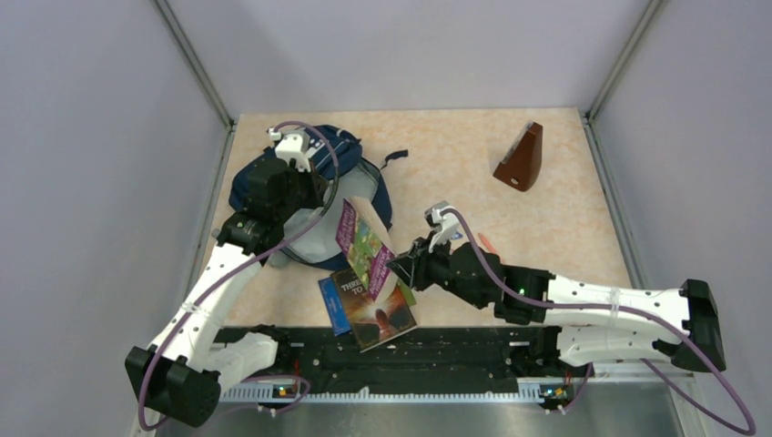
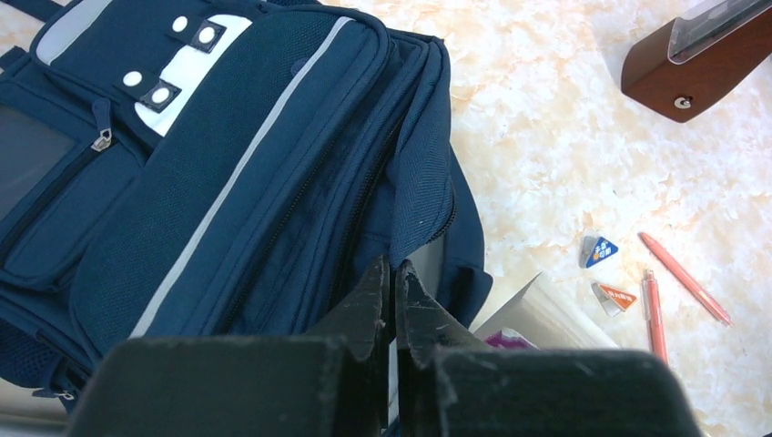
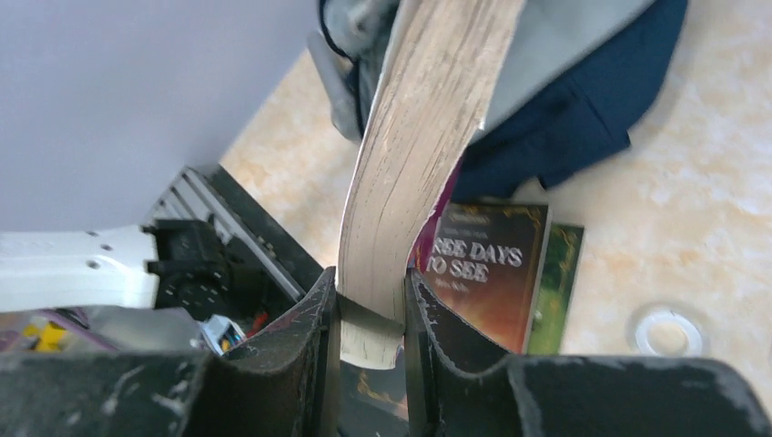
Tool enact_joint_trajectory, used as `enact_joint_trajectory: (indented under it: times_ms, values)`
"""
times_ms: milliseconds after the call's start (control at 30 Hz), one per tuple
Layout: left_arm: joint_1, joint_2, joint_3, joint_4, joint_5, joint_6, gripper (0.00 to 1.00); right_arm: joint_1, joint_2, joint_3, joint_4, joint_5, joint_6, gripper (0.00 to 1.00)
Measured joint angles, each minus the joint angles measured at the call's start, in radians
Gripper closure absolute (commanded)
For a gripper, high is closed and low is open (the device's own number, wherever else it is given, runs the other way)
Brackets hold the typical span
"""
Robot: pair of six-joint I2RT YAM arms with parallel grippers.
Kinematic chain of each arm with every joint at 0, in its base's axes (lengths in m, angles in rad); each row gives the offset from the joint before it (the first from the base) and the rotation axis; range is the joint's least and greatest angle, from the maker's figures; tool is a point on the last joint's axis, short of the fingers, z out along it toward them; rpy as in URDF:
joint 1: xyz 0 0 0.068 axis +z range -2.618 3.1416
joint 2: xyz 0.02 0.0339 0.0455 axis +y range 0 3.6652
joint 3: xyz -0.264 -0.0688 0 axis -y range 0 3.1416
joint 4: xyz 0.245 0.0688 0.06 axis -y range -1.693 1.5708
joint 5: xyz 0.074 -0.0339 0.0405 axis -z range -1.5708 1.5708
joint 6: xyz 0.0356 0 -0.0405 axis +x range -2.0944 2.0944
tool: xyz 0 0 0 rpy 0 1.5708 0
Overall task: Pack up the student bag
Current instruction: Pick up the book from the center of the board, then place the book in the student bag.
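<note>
There's my student bag (image 1: 357, 157), lying at the far left of the table (image 1: 473, 182) with its front side up. It's navy fabric with a light grey stripe along the pocket, a pale patch with snap studs and a zipped front pocket. The main compartment gapes toward the near side, grey lining showing.

Left hand (image 2: 393, 278) pinched shut, arm extended forward; right hand (image 3: 369, 287) points leftward, clamped on a book (image 3: 428, 118).
</note>
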Motion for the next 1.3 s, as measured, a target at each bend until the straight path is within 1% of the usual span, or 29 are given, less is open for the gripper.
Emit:
enact_joint_trajectory:
  times_ms: [300,433,600,800,900,1167,1300]
  values:
    - [0.000,-0.007,0.000,0.000,0.001,0.000,1.00,0.000,0.005,0.038,0.125,-0.008,-0.041,1.00]
    - [0.000,-0.013,0.000,-0.001,0.001,0.000,1.00,-0.021,0.048,0.038,0.152,0.001,-0.041,1.00]
    - [0.000,-0.013,0.000,-0.002,0.001,0.000,1.00,-0.092,0.111,0.015,0.200,-0.022,-0.019,1.00]
    - [0.000,-0.013,0.000,-0.004,0.003,0.000,1.00,-0.205,0.173,-0.045,0.278,-0.086,0.039,1.00]
    - [0.000,-0.013,0.000,-0.005,0.004,0.000,1.00,-0.242,0.212,-0.059,0.313,-0.116,0.066,1.00]
    - [0.000,-0.015,-0.002,-0.006,0.023,0.000,1.00,-0.309,0.309,-0.059,0.437,-0.229,0.130,1.00]
    - [0.000,-0.020,-0.002,-0.006,0.024,0.000,1.00,-0.332,0.381,-0.026,0.484,-0.280,0.154,1.00]
